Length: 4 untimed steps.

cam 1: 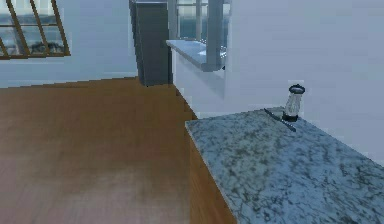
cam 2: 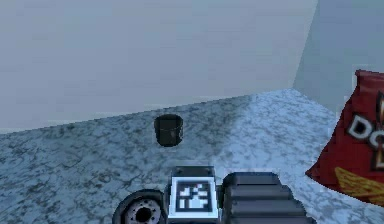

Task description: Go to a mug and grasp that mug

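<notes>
Mug (cam 2: 168, 129): small, dark, cylindrical, open at the top; handle too small to make out. Stands upright on the grey speckled stone countertop (cam 2: 70, 165), just left of centre in the arm side view, near the pale blue-grey wall (cam 2: 130, 50) behind it. Sits higher in the frame than the gripper (cam 2: 140, 210) and slightly to its right, with bare stone between.

Gripper seen as a dark round body at the bottom edge, left of a white square marker with black marks (cam 2: 193, 197) and the dark ribbed arm (cam 2: 262, 200). Fingers not made out, so cannot tell how the jaws stand, nor whether anything is held.

Red crinkled snack bag (cam 2: 355, 125) upright at the right edge of the frame, well apart from the mug. Bare stone on both sides of the mug.

Countertop again at the forward view's lower right, its left edge and far left corner bordering a brown wooden floor (cam 1: 90, 150). Clear glass jar with a dark lid (cam 1: 294, 102) at the far end by the wall, a thin dark utensil (cam 1: 280, 117) just beside it. Wide bare floor at left and centre. Tall dark grey cabinet (cam 1: 152, 42) at top centre, wood-framed window (cam 1: 30, 28) at upper left.
</notes>
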Available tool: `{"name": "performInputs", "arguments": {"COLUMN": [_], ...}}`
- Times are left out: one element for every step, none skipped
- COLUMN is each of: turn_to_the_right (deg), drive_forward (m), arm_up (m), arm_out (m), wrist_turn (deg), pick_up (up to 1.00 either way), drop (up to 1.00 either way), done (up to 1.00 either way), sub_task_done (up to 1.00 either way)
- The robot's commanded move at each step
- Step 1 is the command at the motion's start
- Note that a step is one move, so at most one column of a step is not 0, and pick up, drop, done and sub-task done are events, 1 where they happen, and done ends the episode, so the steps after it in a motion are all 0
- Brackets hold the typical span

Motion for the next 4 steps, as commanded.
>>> {"name": "performInputs", "arguments": {"turn_to_the_right": [0.0, 0.0, 0.0, 0.0], "drive_forward": [0.00, 0.00, 0.00, 0.00], "arm_up": [0.00, 0.00, 0.00, 0.00], "arm_out": [0.24, 0.00, 0.00, 0.00], "wrist_turn": [0.0, 45.0, 45.0, 45.0], "pick_up": [0.00, 0.00, 0.00, 0.00], "drop": [0.00, 0.00, 0.00, 0.00], "done": [0.00, 0.00, 0.00, 0.00], "sub_task_done": [0.00, 0.00, 0.00, 0.00]}}
